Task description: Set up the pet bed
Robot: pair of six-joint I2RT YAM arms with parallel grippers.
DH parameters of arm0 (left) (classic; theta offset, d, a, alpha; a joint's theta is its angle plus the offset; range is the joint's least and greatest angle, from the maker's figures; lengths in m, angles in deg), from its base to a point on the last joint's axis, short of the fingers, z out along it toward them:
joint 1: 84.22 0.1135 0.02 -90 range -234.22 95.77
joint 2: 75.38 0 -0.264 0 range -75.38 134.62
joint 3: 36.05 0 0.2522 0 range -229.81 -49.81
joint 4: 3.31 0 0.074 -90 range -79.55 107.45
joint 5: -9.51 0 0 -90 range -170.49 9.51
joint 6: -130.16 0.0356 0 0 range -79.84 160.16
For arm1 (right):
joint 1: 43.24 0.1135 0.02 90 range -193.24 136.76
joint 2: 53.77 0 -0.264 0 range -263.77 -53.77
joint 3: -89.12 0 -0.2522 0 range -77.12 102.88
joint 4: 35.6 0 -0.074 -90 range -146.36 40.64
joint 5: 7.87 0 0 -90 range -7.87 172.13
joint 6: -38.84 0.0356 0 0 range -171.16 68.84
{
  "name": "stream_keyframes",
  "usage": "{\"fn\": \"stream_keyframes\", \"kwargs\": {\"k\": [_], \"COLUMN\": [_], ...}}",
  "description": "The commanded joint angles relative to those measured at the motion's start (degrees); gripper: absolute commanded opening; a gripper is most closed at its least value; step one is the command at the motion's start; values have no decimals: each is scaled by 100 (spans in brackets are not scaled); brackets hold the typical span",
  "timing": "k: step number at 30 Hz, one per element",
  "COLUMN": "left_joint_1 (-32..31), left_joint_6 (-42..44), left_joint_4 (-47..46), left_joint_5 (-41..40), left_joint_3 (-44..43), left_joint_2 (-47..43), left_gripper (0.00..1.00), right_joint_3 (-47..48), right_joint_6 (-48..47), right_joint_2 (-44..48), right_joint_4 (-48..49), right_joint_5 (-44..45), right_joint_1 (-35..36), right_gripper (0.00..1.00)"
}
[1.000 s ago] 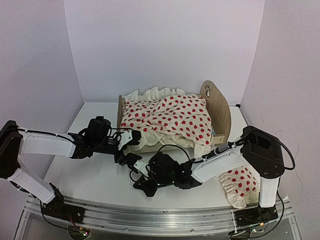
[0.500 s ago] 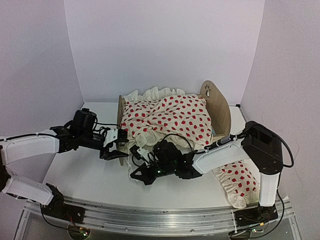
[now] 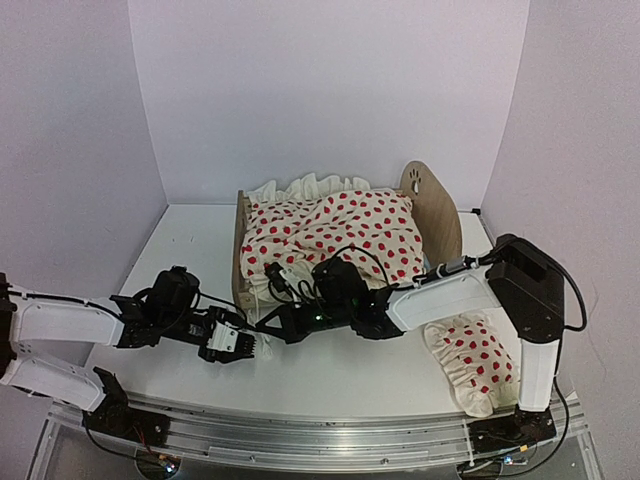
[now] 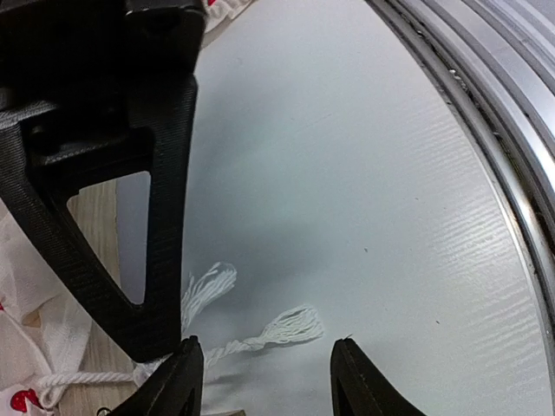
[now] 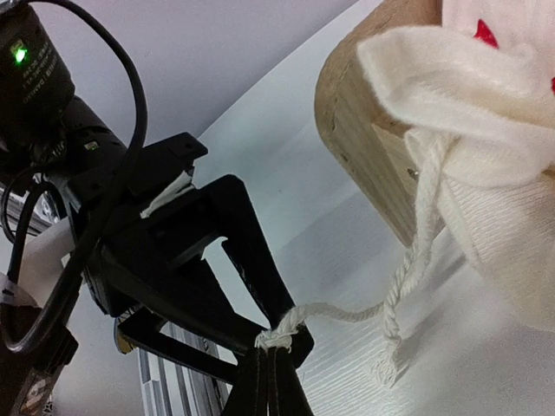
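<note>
An aluminium rail (image 3: 300,430) edges the white table (image 3: 190,240). Low over it, the left gripper (image 4: 267,377) gapes, holding nothing. The right gripper (image 5: 270,383) pinches a white cord (image 5: 347,314). Farther back stands the pet bed (image 3: 441,215) under a spotted blanket (image 3: 340,235), with 3 lilac walls (image 3: 330,90) behind.

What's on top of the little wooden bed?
A cream blanket with red spots lies bunched over the bed. Only its wooden ends show; whatever lies under the blanket is covered.
</note>
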Motion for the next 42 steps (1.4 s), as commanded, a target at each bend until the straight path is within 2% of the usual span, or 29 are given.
{"fn": "stream_keyframes", "kwargs": {"k": [1, 4, 7, 12, 17, 21, 24, 31, 36, 38, 40, 42], "left_joint_1": [6, 5, 76, 556, 583, 583, 574, 576, 574, 575, 576, 575], "left_joint_6": [-826, -932, -1175, -1795, -1355, -1049, -1068, -917, -1002, -1286, -1905, -2770], "left_joint_4": [-694, -709, -679, -801, -497, -506, -555, -481, -423, -285, 38, 406], "left_joint_5": [-505, -419, -467, -582, 180, 368, 421, 411, 358, 207, -33, -357], "left_joint_3": [-359, -188, -36, -182, -356, -258, -430, -538, -580, -641, -809, -991], "left_joint_2": [-16, -389, -795, -588, -383, -342, -126, 76, 11, -41, -104, -150], "left_gripper": [43, 41, 43, 47, 50, 50, 41, 26, 1, 0, 0, 0], "right_joint_3": [192, 132, 126, 185, 211, 212, 235, 259, 281, 272, 233, 205], "right_joint_6": [58, 168, 147, 129, 100, 85, 96, 66, 110, 216, 316, 339], "right_joint_2": [151, 158, 171, 145, 166, 181, 156, 160, 130, 166, 262, 405], "right_joint_4": [148, 148, 149, 148, 149, 147, 149, 148, 142, 50, -202, -485], "right_joint_5": [-194, -191, -221, -304, -308, -288, -303, -355, -312, -35, 532, 1288], "right_joint_1": [9, -45, -63, -69, -70, -68, -69, -67, -80, -109, -149, -164], "right_gripper": [0, 0, 0, 0, 0, 0, 0, 0, 0, 1, 12, 18]}}
